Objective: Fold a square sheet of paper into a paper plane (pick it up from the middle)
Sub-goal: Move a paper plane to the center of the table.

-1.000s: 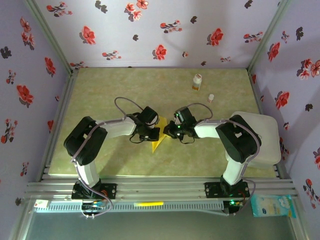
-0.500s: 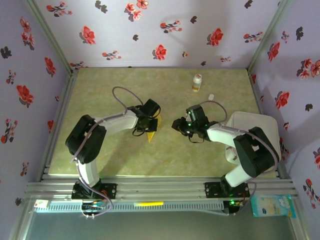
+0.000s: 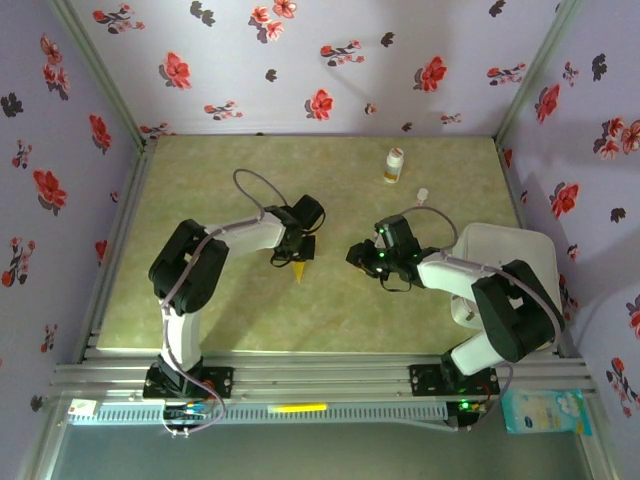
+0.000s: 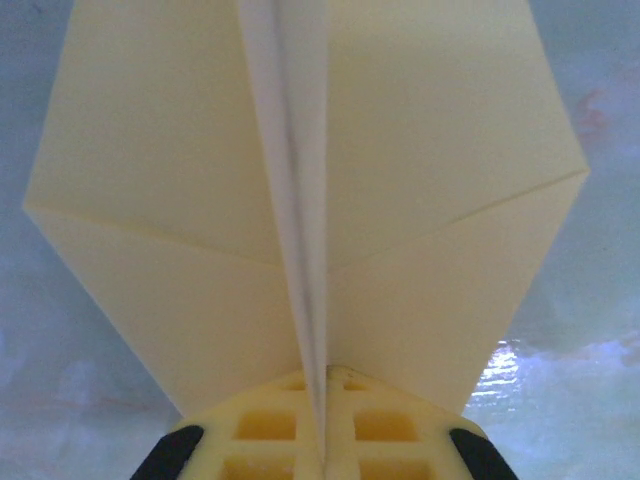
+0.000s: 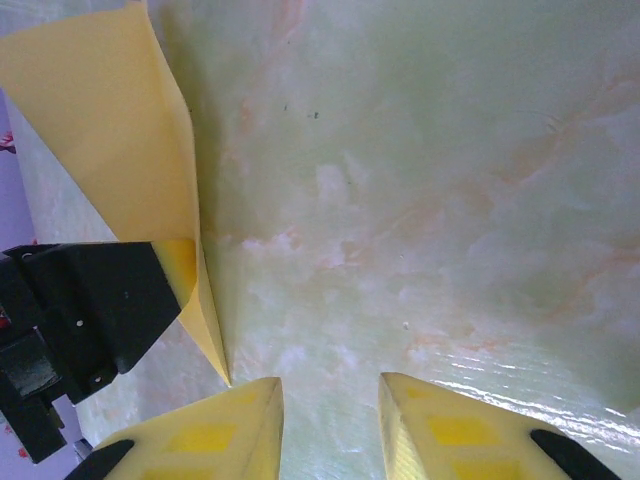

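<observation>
The square sheet of paper is folded into a mustard-yellow paper plane (image 3: 299, 269) with a pointed tip aimed at the near edge. My left gripper (image 3: 297, 254) is shut on its centre crease. In the left wrist view the crease runs straight down between the yellow fingertips (image 4: 270, 425) of the left gripper (image 4: 325, 405), and the paper plane (image 4: 180, 200) spreads a wing to each side. My right gripper (image 3: 353, 252) stands open a short way right of the paper. Nothing is between the right gripper's (image 5: 330, 405) fingers, and the paper plane (image 5: 100, 110) hangs at the upper left of that view.
A small white-and-orange bottle (image 3: 394, 164) stands at the back of the green table (image 3: 200, 190), with a small white cap (image 3: 422, 196) nearer. A white tray (image 3: 515, 265) lies at the right edge under the right arm. Flowered walls close three sides.
My right gripper has opened and drawn back to the right, away from the paper. My left gripper has carried the folded paper slightly back and turned it, so it looks narrower from above.
</observation>
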